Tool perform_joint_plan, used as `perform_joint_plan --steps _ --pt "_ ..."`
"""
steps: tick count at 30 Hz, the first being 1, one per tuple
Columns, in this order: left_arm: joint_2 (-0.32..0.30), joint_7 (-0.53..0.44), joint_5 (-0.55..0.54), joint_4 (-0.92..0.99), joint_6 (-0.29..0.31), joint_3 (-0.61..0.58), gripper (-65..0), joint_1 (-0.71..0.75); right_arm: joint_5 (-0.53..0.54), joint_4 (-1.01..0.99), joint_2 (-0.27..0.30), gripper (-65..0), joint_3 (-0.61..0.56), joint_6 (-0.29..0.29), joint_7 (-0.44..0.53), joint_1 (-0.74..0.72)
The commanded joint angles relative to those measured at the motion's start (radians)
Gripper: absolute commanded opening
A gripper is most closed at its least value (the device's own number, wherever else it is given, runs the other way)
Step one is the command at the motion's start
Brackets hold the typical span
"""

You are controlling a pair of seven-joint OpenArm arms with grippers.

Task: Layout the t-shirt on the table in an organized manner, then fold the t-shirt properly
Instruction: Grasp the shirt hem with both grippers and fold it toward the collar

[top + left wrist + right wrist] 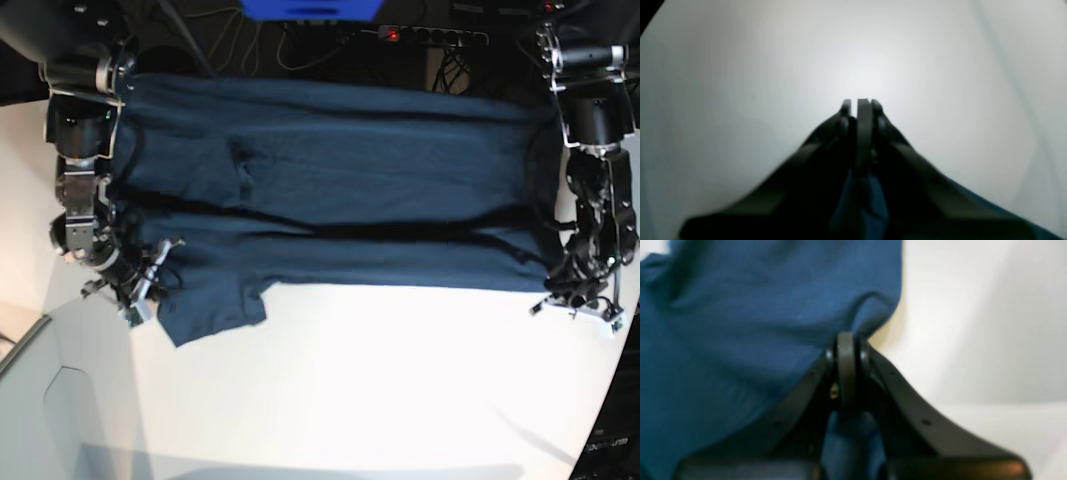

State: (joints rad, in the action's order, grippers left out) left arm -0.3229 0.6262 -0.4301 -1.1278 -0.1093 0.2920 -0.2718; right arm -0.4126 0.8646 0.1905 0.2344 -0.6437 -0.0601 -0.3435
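The dark navy t-shirt (330, 190) is stretched wide between my two arms across the far part of the white table (380, 380), with long horizontal creases. One sleeve (215, 310) lies out at the lower left. My right gripper (150, 278) is shut on the shirt's left edge. In the right wrist view its fingers (846, 340) are closed with blue cloth (740, 323) ahead and between them. My left gripper (562, 292) is shut at the shirt's right corner. In the left wrist view it (863, 103) is closed with blue cloth (860, 206) pinched low between the fingers.
A power strip (430, 36) with a red light and cables lie behind the shirt, beside a blue object (310, 8). The table's curved edge (618, 400) runs down the right. A lower ledge (20, 345) shows at the left.
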Motion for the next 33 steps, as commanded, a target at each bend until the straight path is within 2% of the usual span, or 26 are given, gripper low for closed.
perform_joint_plan --steps 1,8,12,17,20,23,28,33 --pt "-0.015 -0.027 0.003 -0.021 0.001 0.003 -64.9 -0.037 0.016 0.048 0.01 -65.0 0.003 0.009 0.024 -0.029" --pt "-0.015 -0.03 0.003 -0.021 0.001 0.003 -64.9 -0.04 0.017 0.23 0.005 -65.0 0.003 0.008 0.024 0.037" --pt "-0.015 -0.03 0.003 -0.021 0.001 0.003 -64.9 -0.04 0.017 0.351 -0.019 -65.0 0.015 0.008 0.024 0.114" --pt "-0.014 -0.029 0.001 -0.028 0.001 0.005 -64.9 -0.022 0.017 0.489 -0.072 -65.0 0.09 0.008 0.024 0.22" --pt "-0.015 -0.025 0.001 -0.09 0.001 0.005 -64.9 0.024 0.017 0.563 -0.101 -65.0 0.127 0.0 0.024 0.288" --pt "-0.015 -0.022 0.001 -0.182 0.001 0.006 -64.9 0.085 0.017 0.641 -0.133 -65.0 0.156 -0.054 0.026 0.357" --pt "-0.015 -0.027 0.001 -0.347 0.001 0.034 -64.9 0.23 0.017 0.761 -0.187 -65.0 0.207 -0.054 0.027 0.476" --pt "-0.006 -0.021 0.001 -0.449 0.001 0.123 -64.9 0.337 0.017 0.836 -0.197 -65.0 0.207 -0.054 0.029 0.561"
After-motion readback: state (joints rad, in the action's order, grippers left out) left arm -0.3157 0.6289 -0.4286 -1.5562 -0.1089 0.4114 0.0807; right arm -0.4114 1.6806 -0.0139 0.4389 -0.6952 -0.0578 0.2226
